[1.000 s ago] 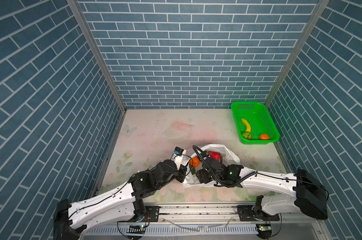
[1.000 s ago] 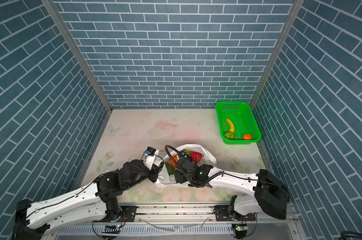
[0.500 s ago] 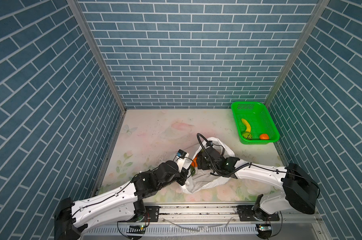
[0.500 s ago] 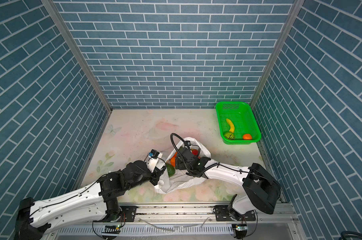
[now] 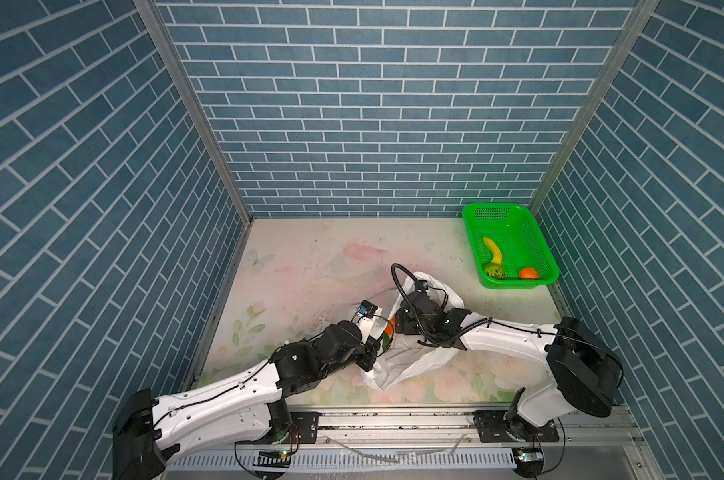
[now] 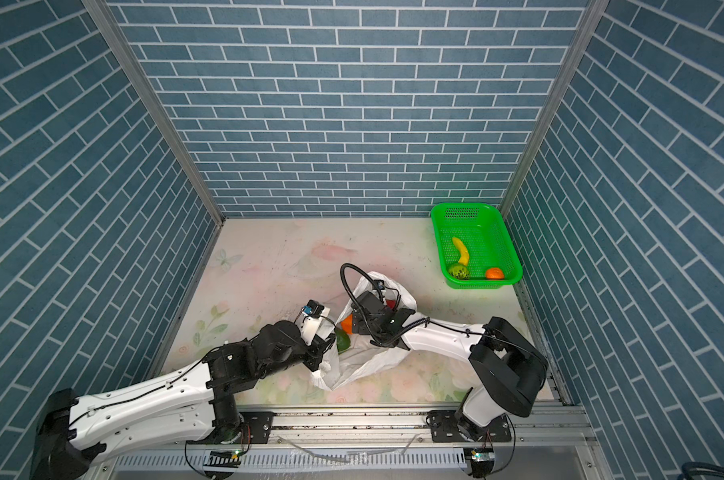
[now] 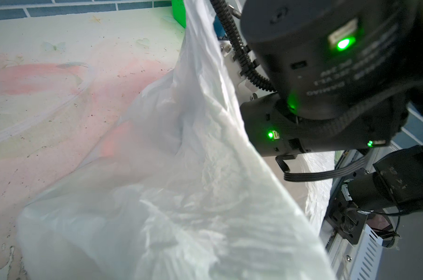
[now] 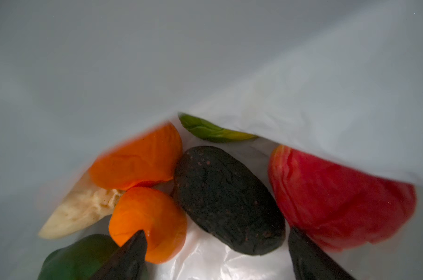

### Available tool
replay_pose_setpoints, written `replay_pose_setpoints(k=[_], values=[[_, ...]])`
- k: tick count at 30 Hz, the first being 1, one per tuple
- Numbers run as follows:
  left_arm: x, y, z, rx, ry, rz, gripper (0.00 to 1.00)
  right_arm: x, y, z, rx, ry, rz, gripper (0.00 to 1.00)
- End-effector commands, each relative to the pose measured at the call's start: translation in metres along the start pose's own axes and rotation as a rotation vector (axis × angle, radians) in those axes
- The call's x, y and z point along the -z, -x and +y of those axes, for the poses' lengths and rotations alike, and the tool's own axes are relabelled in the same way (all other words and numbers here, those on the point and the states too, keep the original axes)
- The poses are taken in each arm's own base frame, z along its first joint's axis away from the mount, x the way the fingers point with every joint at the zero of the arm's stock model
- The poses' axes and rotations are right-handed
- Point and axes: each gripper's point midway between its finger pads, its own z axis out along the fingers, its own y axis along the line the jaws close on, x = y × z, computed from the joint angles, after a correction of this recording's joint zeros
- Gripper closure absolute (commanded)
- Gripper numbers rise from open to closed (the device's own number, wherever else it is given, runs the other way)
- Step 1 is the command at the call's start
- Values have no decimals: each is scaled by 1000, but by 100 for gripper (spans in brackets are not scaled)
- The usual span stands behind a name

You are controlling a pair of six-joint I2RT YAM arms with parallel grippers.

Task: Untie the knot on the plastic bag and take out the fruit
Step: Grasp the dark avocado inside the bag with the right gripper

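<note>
The white plastic bag (image 5: 414, 365) lies open at the table's front middle, also in the other top view (image 6: 364, 361). Its knot is out of view. My left gripper (image 5: 372, 360) is shut on the plastic bag at its near rim; bag film (image 7: 181, 194) hides the jaws in the left wrist view. My right gripper (image 8: 217, 244) is open inside the bag. Between its fingers lies a dark avocado (image 8: 229, 201). One fingertip (image 8: 132, 252) overlaps an orange tangerine (image 8: 149, 218). A red fruit (image 8: 336, 198), a second tangerine (image 8: 137, 160), a cream-white fruit (image 8: 77, 211), a green avocado (image 8: 79, 257) and a mango (image 8: 212, 131) lie around.
A green basket (image 5: 497, 206) stands at the back right by the wall, holding a banana (image 5: 493, 249), a kiwi half (image 5: 494, 272) and a tangerine (image 5: 528, 273). Brick walls close three sides. The right arm's wrist (image 7: 327, 72) hangs close beside the left wrist camera.
My right arm moved further back in the bag, and its jaws opened wider. The left gripper kept its hold and stayed nearly still at the bag's rim.
</note>
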Motion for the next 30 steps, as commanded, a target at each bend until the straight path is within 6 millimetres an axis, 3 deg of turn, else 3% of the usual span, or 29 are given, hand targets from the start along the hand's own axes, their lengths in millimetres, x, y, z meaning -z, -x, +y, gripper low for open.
replay_pose_setpoints(k=[1, 17, 22, 24, 26, 30], values=[[0, 5, -7, -21, -25, -14, 100, -3, 15, -2, -32, -51, -30, 7], [3, 6, -7, -26, -28, -17, 100, -38, 12, -12, -20, -112, 4, 7], [4, 10, -7, -27, -23, -27, 100, -46, 4, -10, -14, -98, 31, 20], [5, 10, -6, -27, -21, -29, 100, -46, 1, -10, -15, -87, 40, 34], [5, 9, -6, -25, -19, -30, 100, -44, -3, -10, -16, -79, 50, 43], [6, 10, -4, -23, -12, -40, 100, -34, -7, -10, -4, -60, 59, 52]])
